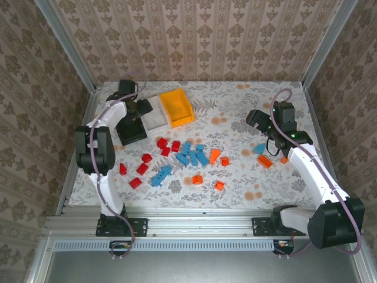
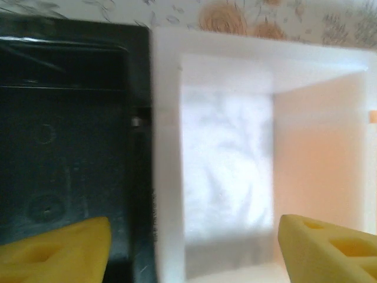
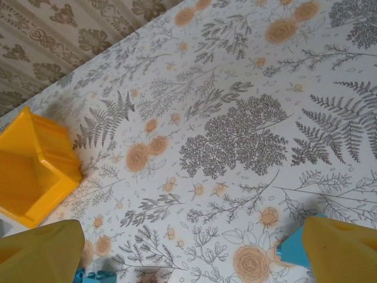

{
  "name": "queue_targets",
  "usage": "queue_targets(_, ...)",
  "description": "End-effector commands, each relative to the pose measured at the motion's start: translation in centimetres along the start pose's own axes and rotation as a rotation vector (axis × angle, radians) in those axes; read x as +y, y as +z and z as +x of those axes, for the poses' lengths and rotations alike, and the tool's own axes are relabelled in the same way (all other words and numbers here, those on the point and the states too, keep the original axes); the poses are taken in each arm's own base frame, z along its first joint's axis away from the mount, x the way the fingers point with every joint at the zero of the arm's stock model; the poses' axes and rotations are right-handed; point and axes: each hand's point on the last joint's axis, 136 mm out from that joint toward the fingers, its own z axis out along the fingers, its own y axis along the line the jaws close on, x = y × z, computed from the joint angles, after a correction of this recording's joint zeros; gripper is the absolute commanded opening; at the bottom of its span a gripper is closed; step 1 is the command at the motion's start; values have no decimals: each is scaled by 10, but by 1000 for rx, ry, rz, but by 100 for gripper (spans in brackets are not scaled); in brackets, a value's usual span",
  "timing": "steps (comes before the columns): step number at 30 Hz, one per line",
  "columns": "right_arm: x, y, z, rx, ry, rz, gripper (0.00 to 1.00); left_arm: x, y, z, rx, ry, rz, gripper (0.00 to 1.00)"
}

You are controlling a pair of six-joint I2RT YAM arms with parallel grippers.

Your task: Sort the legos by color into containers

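Together, black bin (image 1: 134, 135), white bin (image 1: 158, 121), orange-yellow bin (image 1: 177, 107), legos (image 1: 188, 155) loose outside them

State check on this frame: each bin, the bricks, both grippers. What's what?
Black plastic bin: upright, open-topped, visible floor bare.
White plastic bin: upright, nothing inside.
Orange-yellow plastic bin: upright, looks empty.
Small red, blue and orange studded bricks: loose on the floral table, none in a bin.
Left gripper: open, holding nothing, above the black and white bins.
Right gripper: open, holding nothing, above the table.
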Motion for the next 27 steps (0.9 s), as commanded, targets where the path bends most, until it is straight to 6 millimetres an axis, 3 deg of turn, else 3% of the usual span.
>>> queue_targets(1, -3, 4, 18, 62, -31, 5, 95, 3, 8, 13, 63, 43, -73, 74)
queue_targets(9, -9, 9, 26, 89, -47, 29, 91, -46, 29, 21, 82, 276, -78, 53)
queue_targets(16, -15, 8, 27, 86, -56, 54, 91, -90, 41, 31, 57, 440, -62, 45)
queue_targets(24, -20, 6, 29, 86, -60, 77, 92, -133, 46, 56, 30, 621, -1, 33)
queue_targets(25, -20, 6, 29, 84, -61, 79, 91, -146, 45, 71, 34, 670, 14, 33)
queue_targets(27, -21, 5, 29, 84, -59, 80, 91, -151, 45, 77, 25, 702, 11, 31)
